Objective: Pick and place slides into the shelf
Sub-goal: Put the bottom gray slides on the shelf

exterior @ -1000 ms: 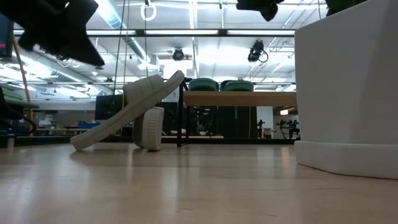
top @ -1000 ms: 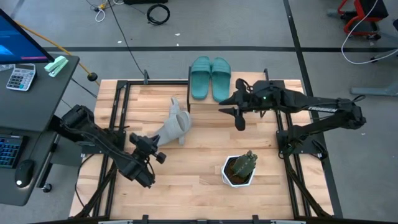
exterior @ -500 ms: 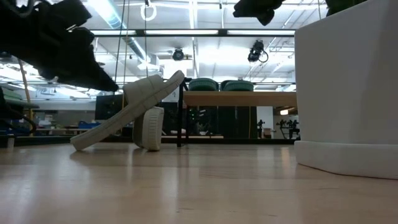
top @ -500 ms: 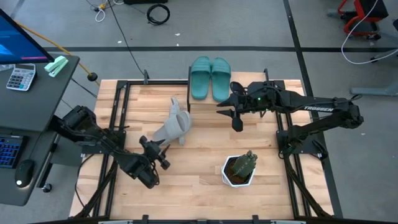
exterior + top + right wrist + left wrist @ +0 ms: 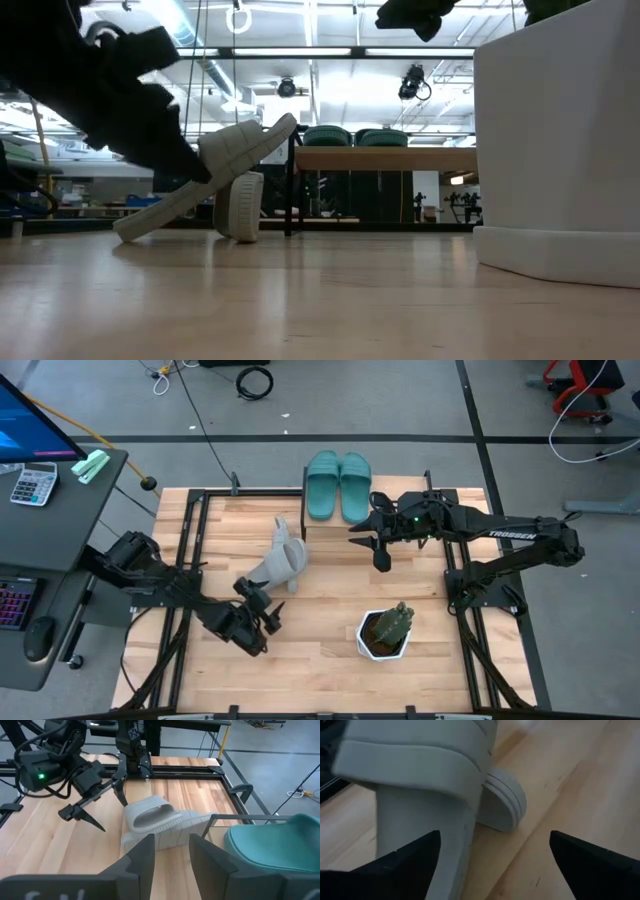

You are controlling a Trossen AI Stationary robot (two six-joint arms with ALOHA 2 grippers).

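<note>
The left gripper (image 5: 262,612) hung with its fingers spread wide, empty, just beside the two grey slides (image 5: 280,563) piled on the table (image 5: 330,650) near the shelf (image 5: 305,520). The two teal slides (image 5: 337,483) lay side by side on the shelf. The right gripper (image 5: 366,545) hovered beside the shelf with fingers partly apart, holding nothing.

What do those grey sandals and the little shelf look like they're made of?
The grey sandals look like matte moulded rubber or foam: thick ribbed soles, no shine or stitching. The shelf seems to have a pale wood plank top on thin black legs, probably metal.
</note>
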